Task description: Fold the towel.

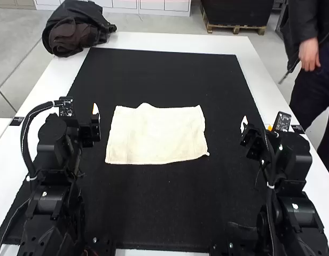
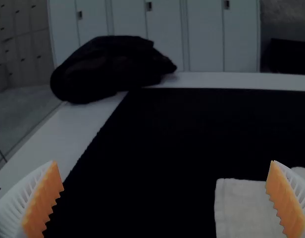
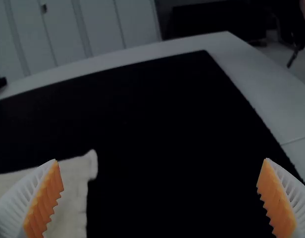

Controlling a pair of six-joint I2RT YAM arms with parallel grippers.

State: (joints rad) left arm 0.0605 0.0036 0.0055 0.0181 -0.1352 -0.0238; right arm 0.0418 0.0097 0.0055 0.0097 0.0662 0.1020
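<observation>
My left gripper (image 1: 95,120) is left of the towel and my right gripper (image 1: 244,128) is right of it, neither touching it. The cream towel (image 1: 156,134) lies roughly rectangular and flat on the black mat, with a small bump on its far edge; whether it is doubled over I cannot tell. In the left wrist view, the left gripper (image 2: 166,198) has its fingers wide apart, the towel (image 2: 241,208) partly behind one of them. The right gripper (image 3: 160,198) is likewise spread in the right wrist view, with a towel corner (image 3: 88,166) between its fingers' lines of sight.
The black mat (image 1: 164,202) covers most of the white table (image 1: 175,41) and extends around the towel on all sides. A dark bundled jacket (image 1: 73,32) rests on the far left table corner.
</observation>
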